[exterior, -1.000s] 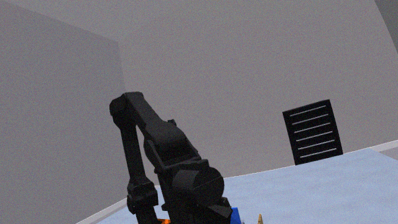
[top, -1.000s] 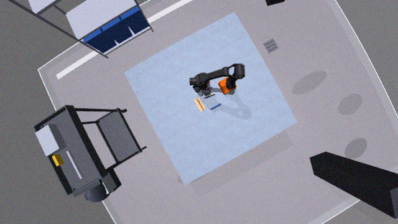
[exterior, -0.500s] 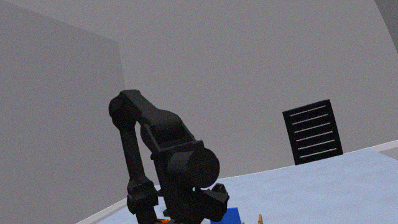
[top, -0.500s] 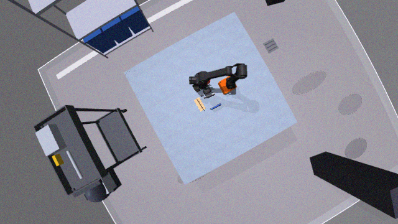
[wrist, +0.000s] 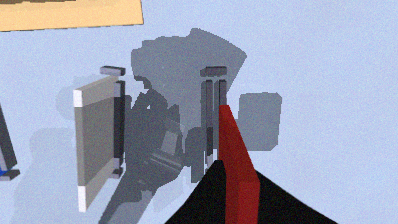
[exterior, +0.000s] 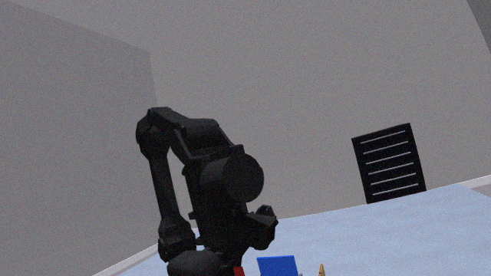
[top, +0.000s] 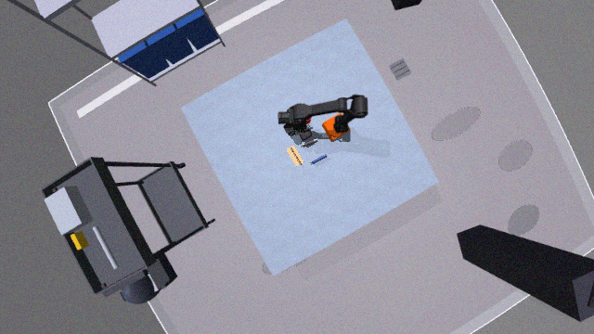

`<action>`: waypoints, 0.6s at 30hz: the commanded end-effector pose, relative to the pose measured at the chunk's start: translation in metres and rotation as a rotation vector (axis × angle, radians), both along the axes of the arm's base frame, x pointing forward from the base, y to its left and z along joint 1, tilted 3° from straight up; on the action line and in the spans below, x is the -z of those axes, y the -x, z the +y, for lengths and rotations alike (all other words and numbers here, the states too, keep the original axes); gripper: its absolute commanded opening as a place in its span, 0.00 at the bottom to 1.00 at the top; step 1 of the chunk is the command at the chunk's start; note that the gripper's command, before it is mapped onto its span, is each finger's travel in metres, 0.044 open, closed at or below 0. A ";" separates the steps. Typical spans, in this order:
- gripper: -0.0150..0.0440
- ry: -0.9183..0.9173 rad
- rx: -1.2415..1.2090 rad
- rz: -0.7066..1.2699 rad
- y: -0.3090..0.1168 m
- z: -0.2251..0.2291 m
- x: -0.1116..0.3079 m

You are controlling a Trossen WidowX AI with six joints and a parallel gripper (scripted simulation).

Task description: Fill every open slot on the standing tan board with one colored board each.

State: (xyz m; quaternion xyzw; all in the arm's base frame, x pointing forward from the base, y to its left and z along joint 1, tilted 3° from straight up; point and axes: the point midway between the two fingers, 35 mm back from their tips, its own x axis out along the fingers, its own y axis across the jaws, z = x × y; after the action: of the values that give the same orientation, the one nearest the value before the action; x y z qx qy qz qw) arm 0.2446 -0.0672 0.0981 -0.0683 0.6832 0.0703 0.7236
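Pincer [wrist: 227, 168] closed on one red board [wrist: 239, 145] [exterior: 238, 271], one grey-white board [wrist: 95, 142], one blue board [exterior: 278, 265] [top: 318, 160], one tan board [top: 295, 156] [exterior: 321, 271] [wrist: 75, 15]

The worktop [top: 241, 195] [exterior: 364, 238] [wrist: 320, 45] is viewed from high overhead, obliquely from low nearby, and downward close up.

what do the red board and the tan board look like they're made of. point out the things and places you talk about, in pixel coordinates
The red board [wrist: 239, 150] looks like painted wood or matte plastic: flat, even color, crisp edges, no grain showing; the pictures don't settle which. The tan board [top: 291, 150] [wrist: 100, 19] may be bare wood, going by its pale yellow-tan color and dull surface.
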 end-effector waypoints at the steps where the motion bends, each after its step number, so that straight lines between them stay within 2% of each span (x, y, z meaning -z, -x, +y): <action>1: 0.25 0.003 -0.003 -0.012 -0.001 0.000 -0.011; 18: 0.25 0.002 -0.009 -0.014 -0.021 0.015 -0.021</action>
State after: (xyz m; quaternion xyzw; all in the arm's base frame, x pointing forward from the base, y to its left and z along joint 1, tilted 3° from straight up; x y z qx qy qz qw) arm 0.2598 -0.0557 0.1164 -0.0715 0.6793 0.0741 0.7266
